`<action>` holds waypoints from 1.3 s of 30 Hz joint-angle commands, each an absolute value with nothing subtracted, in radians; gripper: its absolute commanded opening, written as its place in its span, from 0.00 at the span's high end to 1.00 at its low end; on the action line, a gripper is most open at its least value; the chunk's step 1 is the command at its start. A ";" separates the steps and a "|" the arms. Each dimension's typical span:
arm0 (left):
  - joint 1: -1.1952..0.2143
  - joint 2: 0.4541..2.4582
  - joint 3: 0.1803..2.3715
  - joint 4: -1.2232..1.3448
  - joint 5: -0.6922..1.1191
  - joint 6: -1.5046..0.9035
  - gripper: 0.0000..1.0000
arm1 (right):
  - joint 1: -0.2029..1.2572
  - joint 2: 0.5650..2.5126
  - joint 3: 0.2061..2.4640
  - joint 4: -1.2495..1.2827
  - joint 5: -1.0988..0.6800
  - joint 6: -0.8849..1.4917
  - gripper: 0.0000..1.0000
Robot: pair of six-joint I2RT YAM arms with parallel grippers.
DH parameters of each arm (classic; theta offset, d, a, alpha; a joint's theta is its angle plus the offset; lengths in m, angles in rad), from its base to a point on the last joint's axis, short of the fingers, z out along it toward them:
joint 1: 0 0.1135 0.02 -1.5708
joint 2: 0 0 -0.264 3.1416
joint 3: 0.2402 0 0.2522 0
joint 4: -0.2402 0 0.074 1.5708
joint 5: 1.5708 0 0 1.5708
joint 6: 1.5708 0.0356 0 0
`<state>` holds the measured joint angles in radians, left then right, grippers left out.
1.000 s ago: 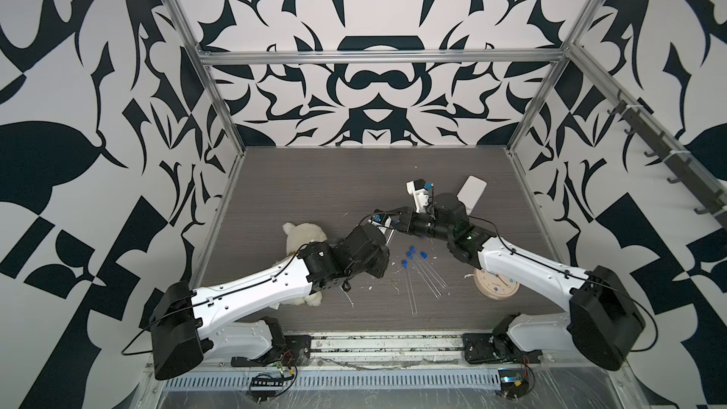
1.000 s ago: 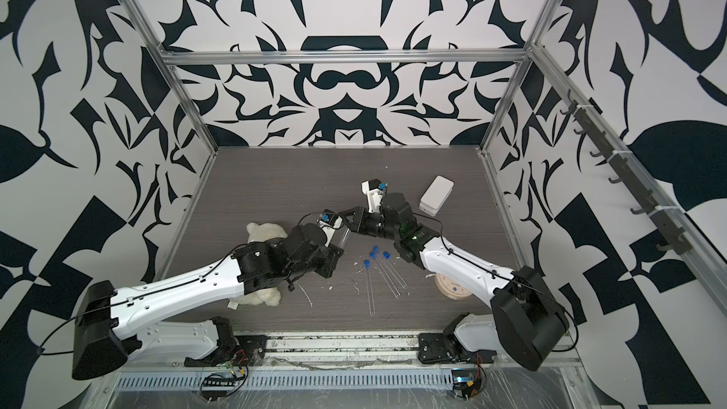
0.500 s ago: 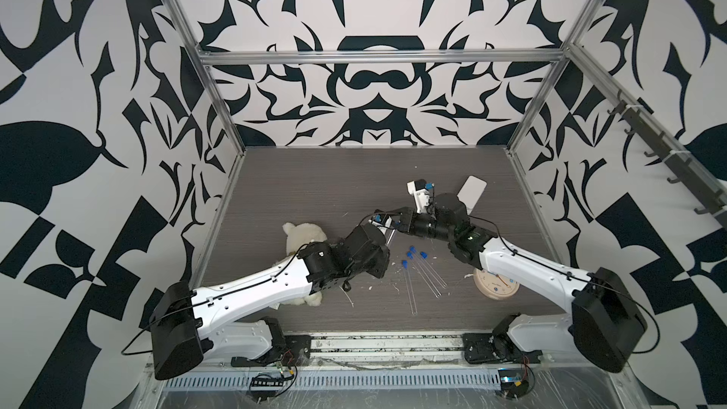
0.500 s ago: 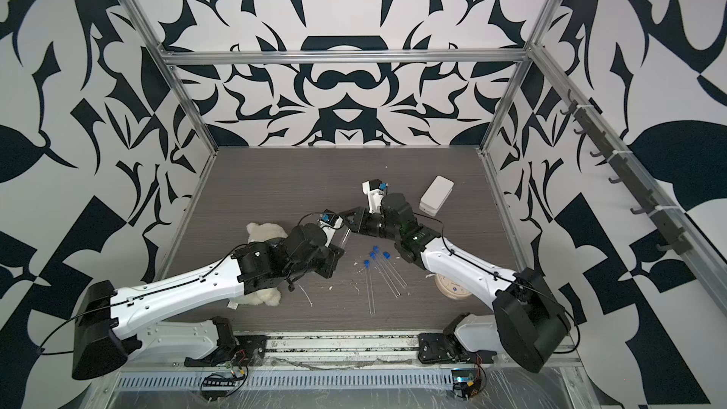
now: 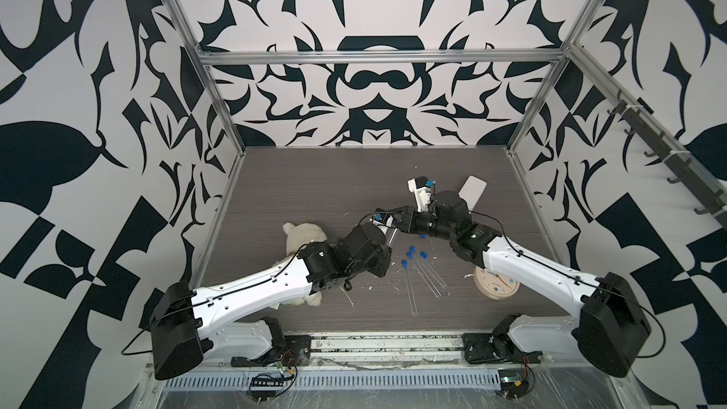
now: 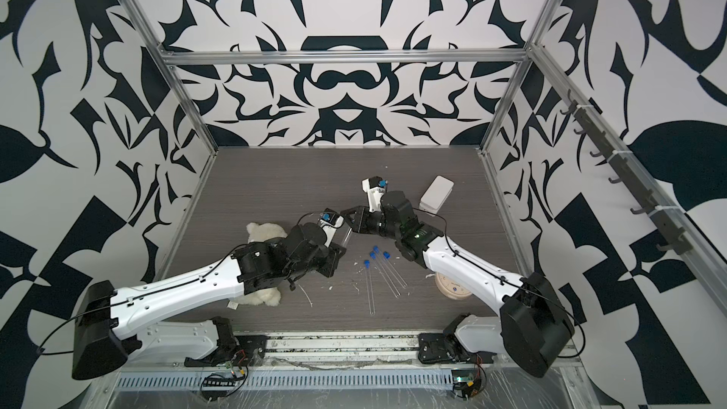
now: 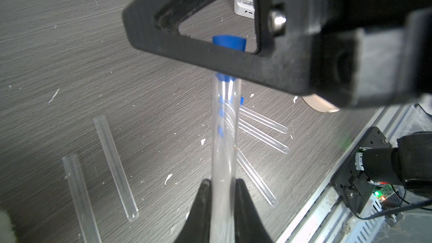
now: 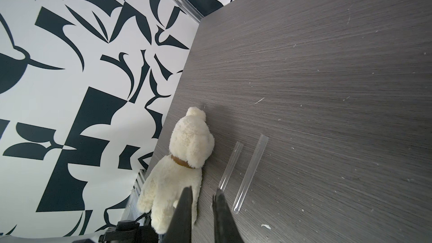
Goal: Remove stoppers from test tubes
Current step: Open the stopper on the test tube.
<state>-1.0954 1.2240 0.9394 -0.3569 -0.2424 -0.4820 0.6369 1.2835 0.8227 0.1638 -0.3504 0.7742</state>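
Grey wood-grain table [image 5: 314,190] beneath both grippers. Cream plush dog [image 8: 187,155] off to the left of the left gripper [image 7: 222,183], partly under that arm. White rectangular case [image 6: 436,192] just beyond the right gripper [image 8: 203,190], on its outer side. Small round clock [image 5: 496,287] well behind the right gripper, half under the forearm. With the left jaws, clamps a clear test tube [image 7: 224,136], held off the table and pointing at the right gripper. With the right jaws, close together, pinches the blue stopper [image 7: 230,43] at that tube's mouth. Three more tubes [image 7: 261,119] flat on the table below the meeting grippers. Blue stoppers [image 5: 423,254] bunched at the ends nearest the grippers; seated or loose, cannot tell. Two open-mouthed tubes [image 8: 251,171] beside the dog, left of the left gripper.
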 commanded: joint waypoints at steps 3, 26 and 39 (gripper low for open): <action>-1.093 1.206 0.928 -0.412 -0.263 -0.497 0.82 | 0.620 1.258 0.863 0.141 -0.260 0.708 1.00; -1.093 1.217 0.900 -0.400 -0.277 -0.497 0.82 | 0.520 1.282 0.813 0.334 -0.471 0.922 1.00; -1.092 1.213 0.918 -0.422 -0.275 -0.495 0.83 | 0.522 1.237 0.856 0.128 -0.296 0.714 1.00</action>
